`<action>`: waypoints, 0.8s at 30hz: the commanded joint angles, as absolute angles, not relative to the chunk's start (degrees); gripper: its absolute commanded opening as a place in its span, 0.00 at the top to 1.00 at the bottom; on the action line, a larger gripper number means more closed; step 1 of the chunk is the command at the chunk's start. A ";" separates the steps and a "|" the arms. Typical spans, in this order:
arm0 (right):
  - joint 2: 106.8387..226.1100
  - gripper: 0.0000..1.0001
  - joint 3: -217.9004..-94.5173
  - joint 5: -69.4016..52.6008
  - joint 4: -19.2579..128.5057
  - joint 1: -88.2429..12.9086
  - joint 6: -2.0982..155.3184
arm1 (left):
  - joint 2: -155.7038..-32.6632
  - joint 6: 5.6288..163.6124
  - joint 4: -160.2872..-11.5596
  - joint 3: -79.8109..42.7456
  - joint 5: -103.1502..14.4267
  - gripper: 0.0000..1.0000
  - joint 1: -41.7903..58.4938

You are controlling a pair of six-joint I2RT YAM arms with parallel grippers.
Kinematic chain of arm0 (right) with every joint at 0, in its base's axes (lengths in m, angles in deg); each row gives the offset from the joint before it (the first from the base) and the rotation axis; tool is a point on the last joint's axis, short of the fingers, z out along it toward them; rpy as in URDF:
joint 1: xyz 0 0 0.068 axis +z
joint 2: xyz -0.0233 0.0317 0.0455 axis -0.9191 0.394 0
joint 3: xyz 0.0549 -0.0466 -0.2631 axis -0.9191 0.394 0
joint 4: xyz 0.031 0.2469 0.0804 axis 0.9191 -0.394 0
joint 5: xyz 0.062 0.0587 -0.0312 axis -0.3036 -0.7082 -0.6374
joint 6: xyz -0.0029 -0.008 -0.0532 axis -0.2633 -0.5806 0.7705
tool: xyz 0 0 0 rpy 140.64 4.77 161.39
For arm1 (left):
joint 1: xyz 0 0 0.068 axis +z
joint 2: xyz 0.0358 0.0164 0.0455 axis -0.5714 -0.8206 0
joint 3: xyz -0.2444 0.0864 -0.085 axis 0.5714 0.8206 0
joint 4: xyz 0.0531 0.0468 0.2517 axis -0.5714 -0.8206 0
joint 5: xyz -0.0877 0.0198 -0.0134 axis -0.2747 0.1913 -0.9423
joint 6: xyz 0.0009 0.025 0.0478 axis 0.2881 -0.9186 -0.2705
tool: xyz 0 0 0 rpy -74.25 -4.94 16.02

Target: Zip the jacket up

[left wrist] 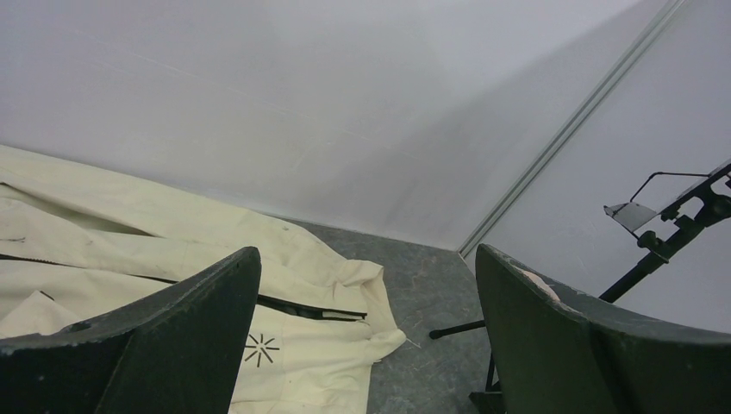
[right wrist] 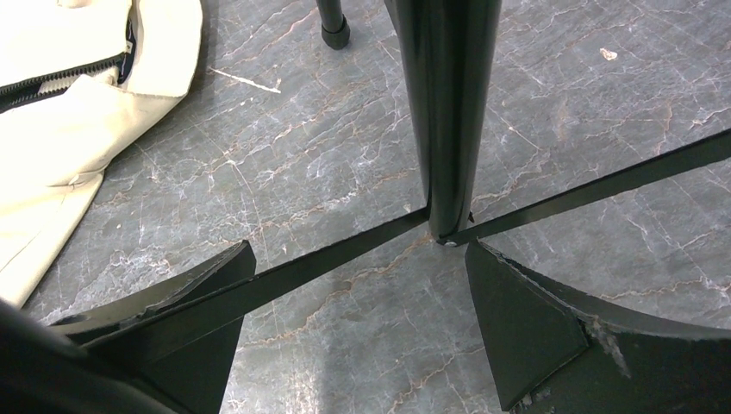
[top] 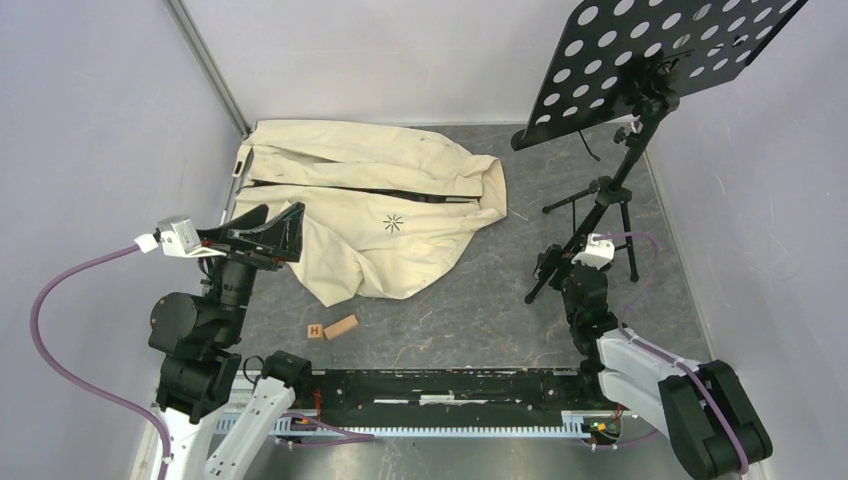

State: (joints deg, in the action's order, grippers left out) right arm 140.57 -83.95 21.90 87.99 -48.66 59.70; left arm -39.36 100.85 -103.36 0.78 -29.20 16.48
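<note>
Right now the jacket lies spread flat at the back left of the table, so its zipper shows, while the left arm and right arm keep jaws wide and empty, ready to grab.

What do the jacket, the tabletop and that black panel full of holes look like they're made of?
Jacket: soft woven cloth, matte cream; it creases and folds, so likely cotton or a blend. Tabletop: grey with pale veins like marble and a slight sheen; it may only be a printed sheet. Panel: thin, rigid and black, punched with round holes; probably painted metal.
</note>
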 commanded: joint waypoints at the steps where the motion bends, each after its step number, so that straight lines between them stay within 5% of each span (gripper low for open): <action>1: 143.94 0.01 -85.21 24.00 90.24 -49.17 60.69 | -39.06 102.47 -103.10 -0.68 -29.86 0.00 16.75; 24: 159.58 0.01 -91.03 25.52 101.83 -49.17 62.32 | -39.00 100.64 -105.07 -3.12 -29.57 0.00 16.75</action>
